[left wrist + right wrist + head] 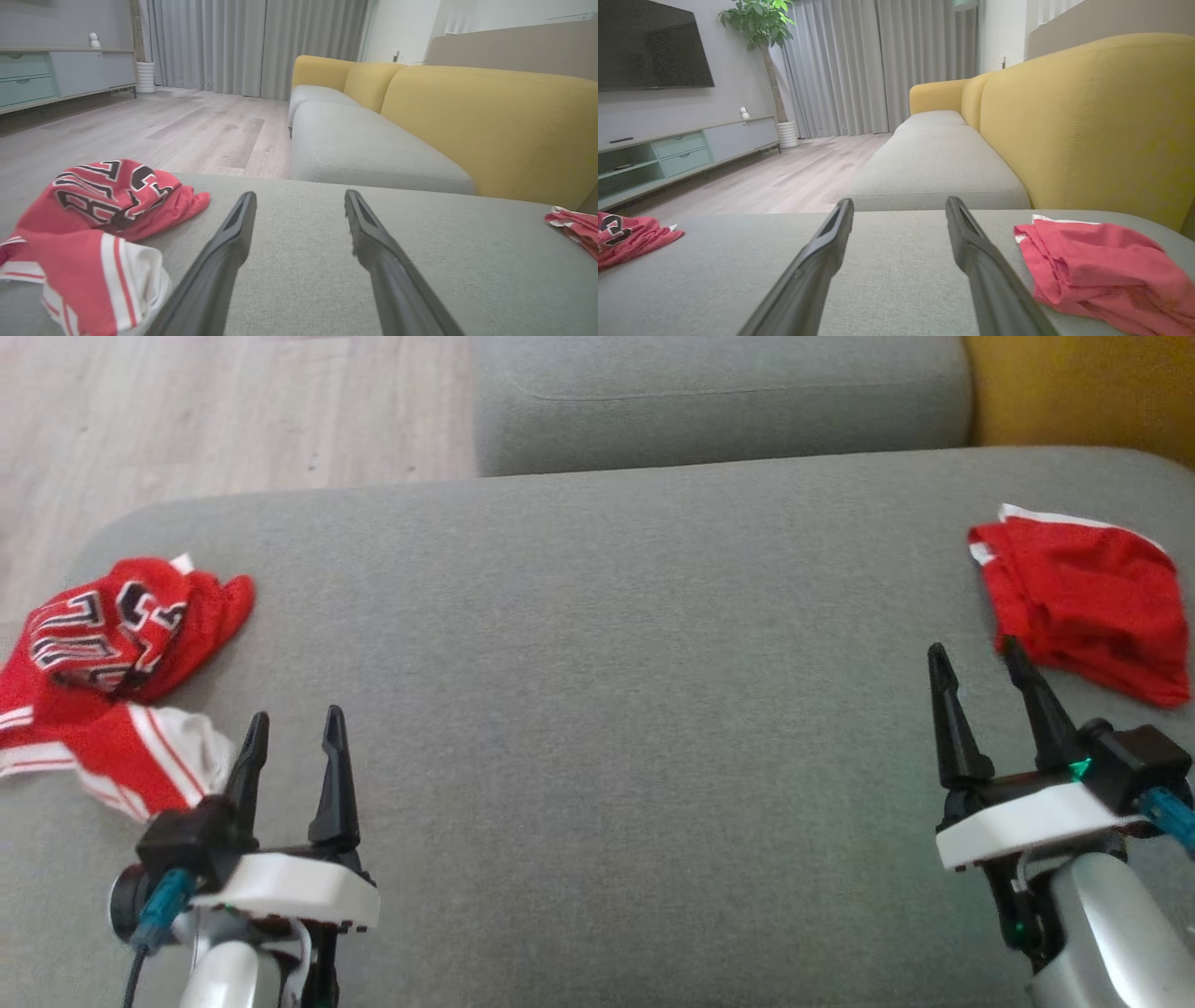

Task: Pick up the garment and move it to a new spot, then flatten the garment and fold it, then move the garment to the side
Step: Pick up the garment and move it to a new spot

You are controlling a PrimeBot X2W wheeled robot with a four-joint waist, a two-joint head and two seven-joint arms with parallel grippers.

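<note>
On cushion [597, 728], two red garments, crumpled jersey [112, 653] left, folded garment [1083, 597] right, both pairs of jaws apart

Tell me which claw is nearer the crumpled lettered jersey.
Left. The left claw sits open just to the right of the crumpled jersey. The right claw is far across the grey cushion, next to the folded red garment.
</note>
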